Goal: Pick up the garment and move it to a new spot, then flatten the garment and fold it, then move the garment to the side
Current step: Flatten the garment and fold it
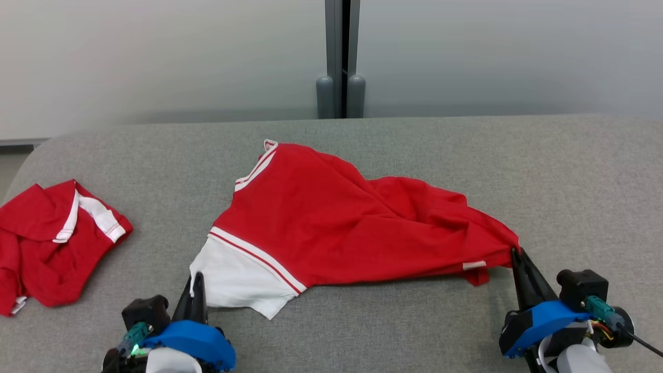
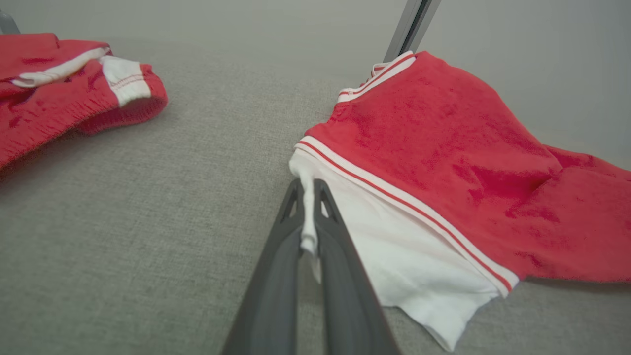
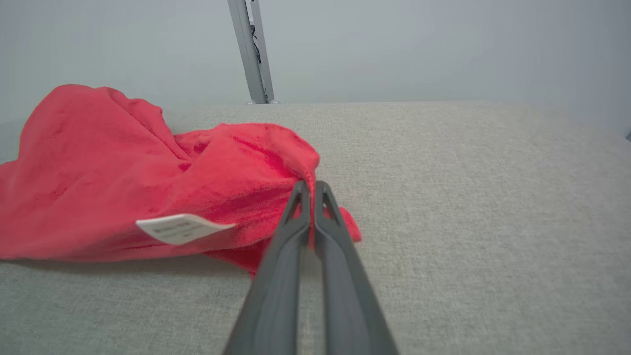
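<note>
The red garment [image 1: 331, 223] lies rumpled near the middle of the grey fabric-covered surface [image 1: 466, 171]. Its white panel [image 1: 233, 274] is at the near left corner and a bunched red edge is at the near right. A white care label [image 3: 180, 228] sits just inside that red edge.

The left gripper [image 2: 308, 186] is clamped on a thin fold of the white panel's edge, with cloth running up between its fingers. The right gripper [image 3: 310, 187] is clamped on the red edge, and a small flap pokes out beside its tips. Both sit low at the surface, so the step in hand looks like the lift or spreading pull.

Both bites look shallow and close to the hem. A quick lift or a hard outward pull could draw the cloth out of one of them. The right seems likelier, since the fabric there is bunched and I cannot tell how many layers it has caught. If it holds more than one layer, the garment may not open flat. The middle is humped and twisted, so an uneven pull could set creases.

A second red garment [image 1: 52, 238] lies well apart at the left edge, and a carry that way could drag across it
</note>
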Motion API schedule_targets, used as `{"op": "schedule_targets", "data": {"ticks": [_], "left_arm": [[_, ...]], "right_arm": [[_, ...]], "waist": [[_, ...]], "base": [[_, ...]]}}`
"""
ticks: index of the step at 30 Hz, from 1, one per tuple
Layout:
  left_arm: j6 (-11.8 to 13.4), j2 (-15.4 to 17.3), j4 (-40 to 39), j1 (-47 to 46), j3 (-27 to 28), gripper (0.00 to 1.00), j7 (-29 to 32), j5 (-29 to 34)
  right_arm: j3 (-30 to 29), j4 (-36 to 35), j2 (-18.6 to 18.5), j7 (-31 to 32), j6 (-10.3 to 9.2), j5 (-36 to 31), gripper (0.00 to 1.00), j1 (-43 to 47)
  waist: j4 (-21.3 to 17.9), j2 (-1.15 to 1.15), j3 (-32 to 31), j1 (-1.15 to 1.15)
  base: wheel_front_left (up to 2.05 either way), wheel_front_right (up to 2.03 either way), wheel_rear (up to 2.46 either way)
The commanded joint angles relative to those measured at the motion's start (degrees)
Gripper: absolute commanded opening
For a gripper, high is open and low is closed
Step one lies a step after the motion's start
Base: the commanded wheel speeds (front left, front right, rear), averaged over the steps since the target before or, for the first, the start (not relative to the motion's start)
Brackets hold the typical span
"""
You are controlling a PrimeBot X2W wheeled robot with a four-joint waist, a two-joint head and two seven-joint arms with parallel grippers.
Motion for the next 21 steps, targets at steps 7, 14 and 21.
{"op": "schedule_targets", "data": {"ticks": [7,14,21], "left_arm": [[-1.0,0.0,-8.3,-2.0,0.1,0.00,0.0,1.1],[-2.0,0.2,-18.9,-6.1,1.2,0.00,0.0,2.6],[-2.7,3.9,-29.1,-15.3,2.9,0.00,0.0,4.8]], "right_arm": [[0.4,-6.4,-0.1,-0.2,-0.02,2.2,0.00,-0.5],[0.6,-14.6,-0.9,-0.2,-0.02,4.2,0.00,-4.2],[2.4,-21.7,-5.9,-0.2,-0.02,6.4,0.00,-12.5]], "waist": [[-0.4,0.00,-2.3,0.00],[-0.7,0.00,-4.7,0.00],[-0.7,0.00,-6.1,0.00]], "base": [[0.00,0.00,0.00],[0.00,0.00,0.00],[0.00,0.00,0.00]]}}
